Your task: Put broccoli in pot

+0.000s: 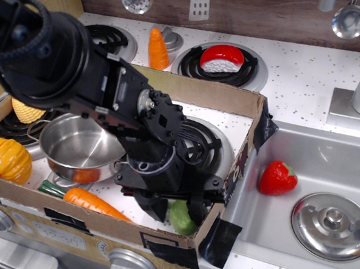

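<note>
Observation.image: end effector (176,212) straddles broccoli (181,218).

Broccoli (181,217) right of pot (80,147), carrot (93,204) btwn, nearer front

Landmark: cardboard box wall (228,102), enclosing the stove surface (248,126).

- Front right corner inside the wall: tight; the gripper (176,212) fills it, jaws astride the broccoli (181,217), cardboard close in front and to the right.
- Left of that corner, along the front wall: carrot (93,204) lies in the way.
- Further left: orange pumpkin (0,160) at the left end.
- Mid-box: pot (80,147), mouth open upward and unobstructed; arm overhangs its right rim.
- Back left: corn (26,109).
- Outside the wall, right: sink (341,160), with strawberry (277,177) and lid (331,226); free room between them.
</note>
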`<state>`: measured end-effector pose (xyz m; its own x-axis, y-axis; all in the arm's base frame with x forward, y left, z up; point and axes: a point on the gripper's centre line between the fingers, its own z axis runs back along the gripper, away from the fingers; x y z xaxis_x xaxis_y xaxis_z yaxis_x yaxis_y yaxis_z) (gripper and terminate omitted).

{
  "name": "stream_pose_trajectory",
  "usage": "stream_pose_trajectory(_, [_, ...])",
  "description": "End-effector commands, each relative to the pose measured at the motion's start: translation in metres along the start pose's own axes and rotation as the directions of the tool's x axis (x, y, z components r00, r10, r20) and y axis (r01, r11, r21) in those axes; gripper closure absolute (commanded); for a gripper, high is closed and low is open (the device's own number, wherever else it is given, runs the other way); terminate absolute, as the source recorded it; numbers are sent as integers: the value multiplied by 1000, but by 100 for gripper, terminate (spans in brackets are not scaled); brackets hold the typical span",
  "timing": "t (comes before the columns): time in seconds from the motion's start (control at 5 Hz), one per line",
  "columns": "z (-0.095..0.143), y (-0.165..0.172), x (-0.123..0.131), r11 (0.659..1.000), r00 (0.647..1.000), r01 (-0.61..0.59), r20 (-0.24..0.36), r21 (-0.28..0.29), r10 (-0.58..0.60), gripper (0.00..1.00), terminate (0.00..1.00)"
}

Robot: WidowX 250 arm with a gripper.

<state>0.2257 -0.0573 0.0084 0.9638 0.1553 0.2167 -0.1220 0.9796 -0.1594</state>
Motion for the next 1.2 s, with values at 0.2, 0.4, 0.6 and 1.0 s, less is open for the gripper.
stream_pose_trajectory(0.2, [79,-21,56,992,994,111,-6,55,-110,100,0])
stream_pose_trajectory(0.4, [125,-19,83,980,992,127,-20,155,-126,100,0])
stream_pose_trajectory(0.6, [144,11,96,950,983,166,36,263,-182,100,0])
stream_pose_trajectory(1.0, [138,82,87,950,984,149,55,275,-170,100,0])
